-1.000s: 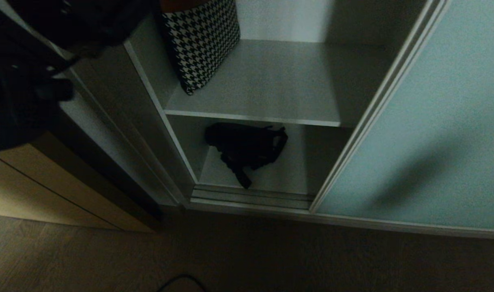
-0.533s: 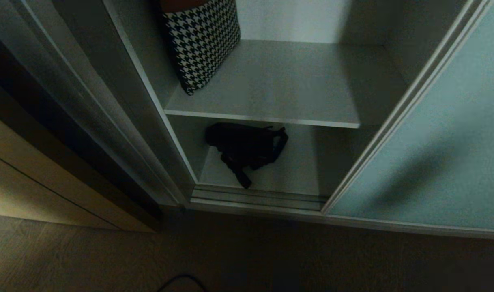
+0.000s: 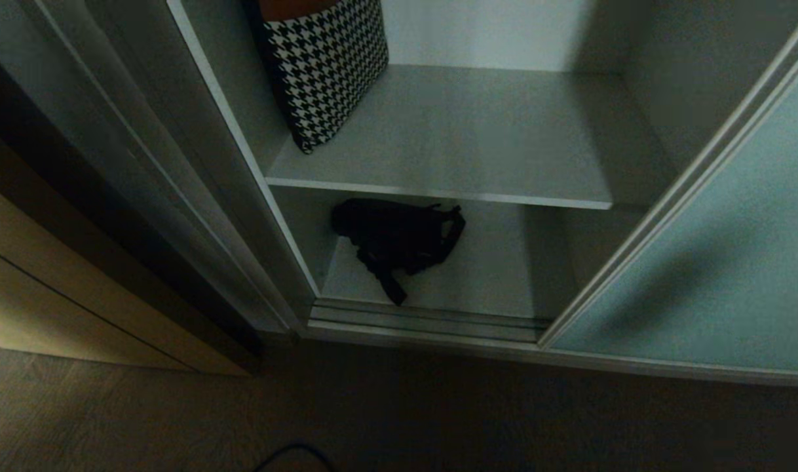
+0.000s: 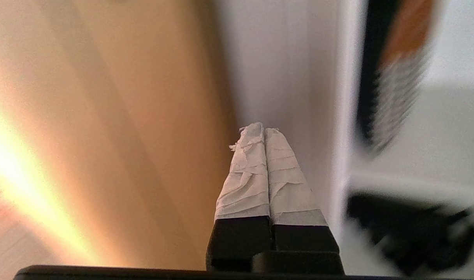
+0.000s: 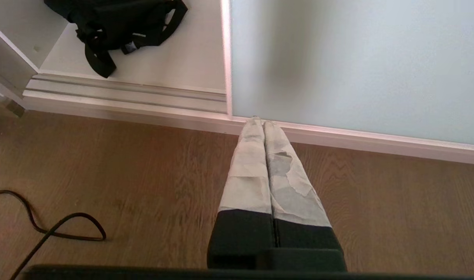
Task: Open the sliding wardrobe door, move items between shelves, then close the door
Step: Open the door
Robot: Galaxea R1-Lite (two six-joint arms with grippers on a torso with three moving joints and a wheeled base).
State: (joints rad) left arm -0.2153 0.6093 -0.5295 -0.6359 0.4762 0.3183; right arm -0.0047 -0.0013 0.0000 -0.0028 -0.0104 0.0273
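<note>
The frosted blue-green sliding wardrobe door (image 3: 720,262) stands slid to the right, leaving the wardrobe open. A black fabric item with straps (image 3: 399,242) lies on the bottom shelf (image 3: 491,282); it also shows in the right wrist view (image 5: 116,23). A black-and-white houndstooth item (image 3: 327,65) leans upright at the left of the upper shelf (image 3: 477,137). My left gripper (image 4: 263,130) is shut and empty, out of the head view, in front of the wardrobe's left side panel (image 4: 283,77). My right gripper (image 5: 259,121) is shut, out of the head view, pointing toward the door's bottom edge.
A beige wooden cabinet front (image 3: 58,301) stands left of the wardrobe. The ridged metal floor track (image 3: 425,321) runs along the opening. A black cable (image 5: 46,225) loops on the wooden floor (image 5: 143,175).
The sliding door has moved further right, widening the opening. The left arm, dark at the upper left a second ago, has left the head view.
</note>
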